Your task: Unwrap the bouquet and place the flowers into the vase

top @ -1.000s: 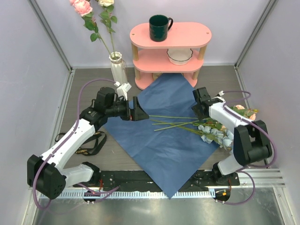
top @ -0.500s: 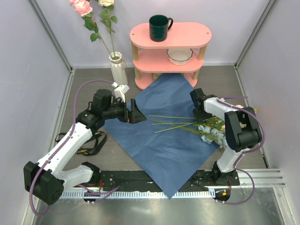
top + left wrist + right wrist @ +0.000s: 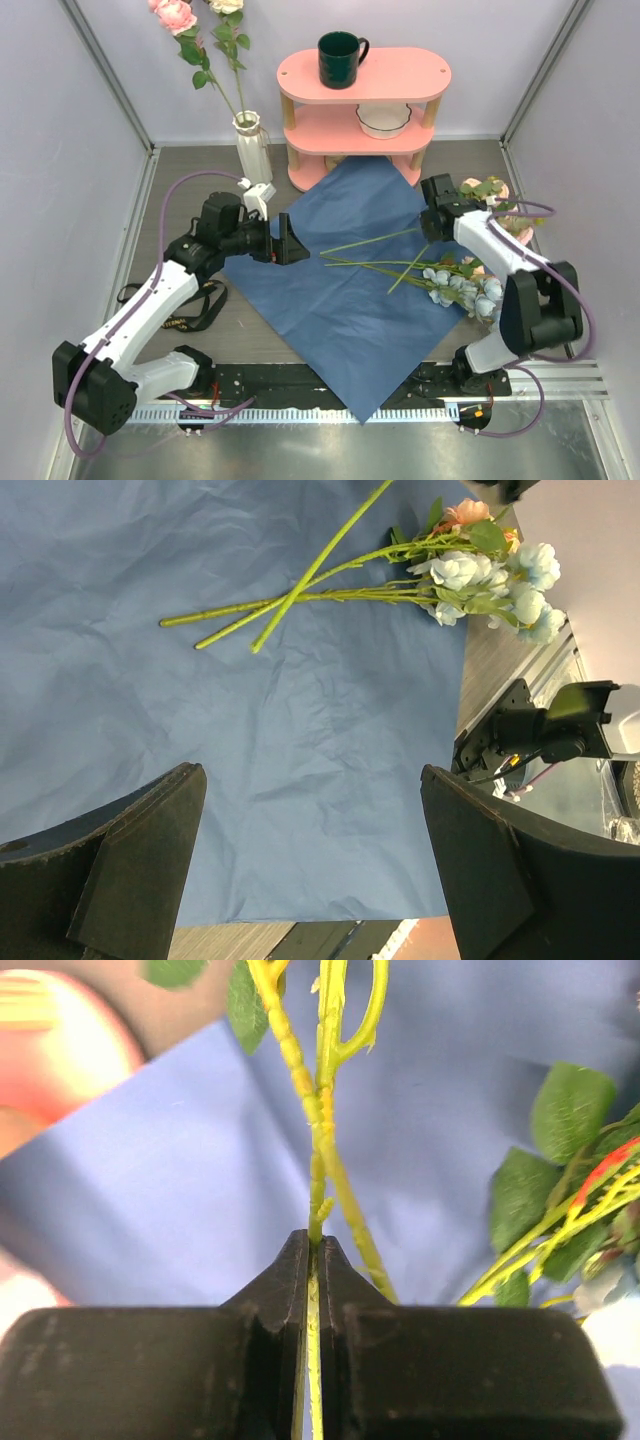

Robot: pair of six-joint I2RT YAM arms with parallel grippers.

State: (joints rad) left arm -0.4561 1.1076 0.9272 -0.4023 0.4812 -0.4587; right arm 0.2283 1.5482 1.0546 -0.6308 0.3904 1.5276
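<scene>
One flower stem point(image 3: 316, 1175) is clamped in the right gripper point(image 3: 312, 1260) at the blue sheet's point(image 3: 330, 310) edge. Left gripper point(image 3: 310, 790) gapes empty above the sheet.

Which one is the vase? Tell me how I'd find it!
Find the pink three-level shelf at the back. Just left of it stands the vase: tall, slim, cream-white, the only thing with flowers standing up in it.
</scene>
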